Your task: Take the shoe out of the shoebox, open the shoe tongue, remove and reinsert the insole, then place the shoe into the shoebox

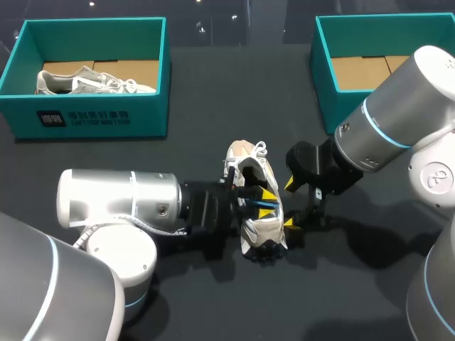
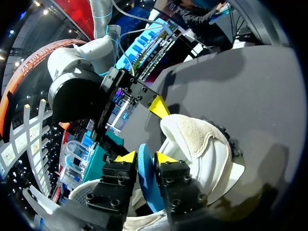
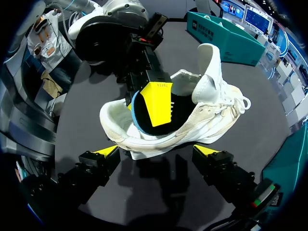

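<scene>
At your far left, a teal shoebox [image 1: 85,117] holds a grey shoe [image 1: 85,82]. Your left gripper [image 2: 145,156] reaches into the mouth of the white shoe [image 1: 256,170] at mid-table. Its fingers are pressed together on the blue insole [image 2: 147,178], which stands partly out of that shoe. Just right of the white shoe, your right gripper [image 3: 160,151] has its fingers spread wide, and the shoe's sole is just ahead of them. Another teal box [image 1: 327,78] sits at the far right.
</scene>
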Robot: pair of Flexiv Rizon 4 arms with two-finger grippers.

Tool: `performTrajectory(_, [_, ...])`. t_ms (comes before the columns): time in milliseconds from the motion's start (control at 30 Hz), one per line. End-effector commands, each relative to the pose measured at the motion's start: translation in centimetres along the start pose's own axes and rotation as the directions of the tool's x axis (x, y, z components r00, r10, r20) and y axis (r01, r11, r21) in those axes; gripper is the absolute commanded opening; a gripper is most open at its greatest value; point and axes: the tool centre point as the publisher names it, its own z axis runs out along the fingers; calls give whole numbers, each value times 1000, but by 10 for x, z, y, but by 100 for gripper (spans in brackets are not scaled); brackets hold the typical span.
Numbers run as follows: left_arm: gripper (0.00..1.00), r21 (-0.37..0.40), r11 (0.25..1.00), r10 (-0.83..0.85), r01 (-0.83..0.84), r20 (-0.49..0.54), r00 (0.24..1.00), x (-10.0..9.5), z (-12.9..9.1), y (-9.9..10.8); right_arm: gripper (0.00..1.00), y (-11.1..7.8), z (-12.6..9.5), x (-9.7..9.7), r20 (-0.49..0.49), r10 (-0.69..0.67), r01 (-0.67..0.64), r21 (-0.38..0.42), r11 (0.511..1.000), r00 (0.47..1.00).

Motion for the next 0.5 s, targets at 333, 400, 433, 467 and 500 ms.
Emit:
performTrajectory(333, [36, 53, 996, -71, 74, -56, 996, -7, -22, -21, 100, 0, 1, 1, 2, 0, 0, -1, 1000, 1000])
performTrajectory(400, [36, 53, 995, -77, 80, -62, 995, -7, -22, -22, 100, 0, 1, 1, 2, 0, 0, -1, 1000, 1000])
performTrajectory(433, [36, 51, 995, -78, 82, -68, 995, -8, -22, -22, 100, 0, 1, 1, 2, 0, 0, -1, 1000, 1000])
performTrajectory(467, [36, 53, 994, -89, 93, -80, 993, -8, -22, -23, 100, 0, 1, 1, 2, 0, 0, -1, 1000, 1000])
performTrajectory(500, [36, 54, 994, -90, 94, -83, 993, -7, -21, -24, 100, 0, 1, 1, 2, 0, 0, -1, 1000, 1000])
